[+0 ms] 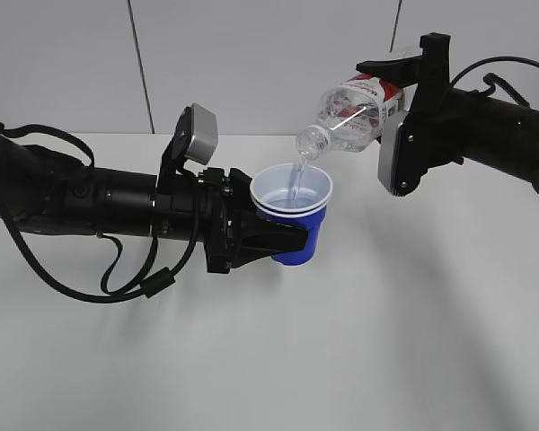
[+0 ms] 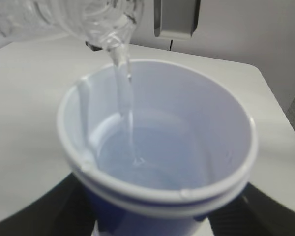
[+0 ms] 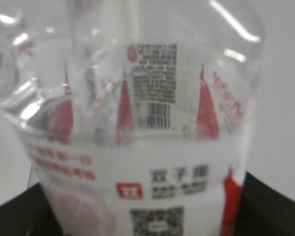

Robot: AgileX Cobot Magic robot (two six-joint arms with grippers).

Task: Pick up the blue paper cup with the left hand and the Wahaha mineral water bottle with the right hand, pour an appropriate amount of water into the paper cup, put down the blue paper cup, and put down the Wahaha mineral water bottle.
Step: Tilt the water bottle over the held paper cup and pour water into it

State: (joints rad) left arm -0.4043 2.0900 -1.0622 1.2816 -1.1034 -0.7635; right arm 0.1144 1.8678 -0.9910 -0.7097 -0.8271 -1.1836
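My left gripper [image 1: 292, 239] is shut on the blue paper cup [image 1: 295, 215] and holds it upright above the table. My right gripper [image 1: 404, 90] is shut on the Wahaha mineral water bottle [image 1: 355, 112], tilted with its open mouth down-left over the cup. A thin stream of water [image 1: 296, 180] runs from the mouth into the cup. In the left wrist view the cup [image 2: 157, 147] fills the frame, with water [image 2: 137, 162] pooled in its white inside and the bottle mouth [image 2: 110, 29] above. In the right wrist view the bottle's red-and-white label [image 3: 152, 182] fills the frame between my black fingers [image 3: 265, 206].
The white table [image 1: 341, 359] lies under both arms. A grey panelled wall [image 1: 251, 54] stands behind it. The left arm's cables [image 1: 117, 269] hang close to the table. The table's far right edge [image 2: 275, 98] shows in the left wrist view.
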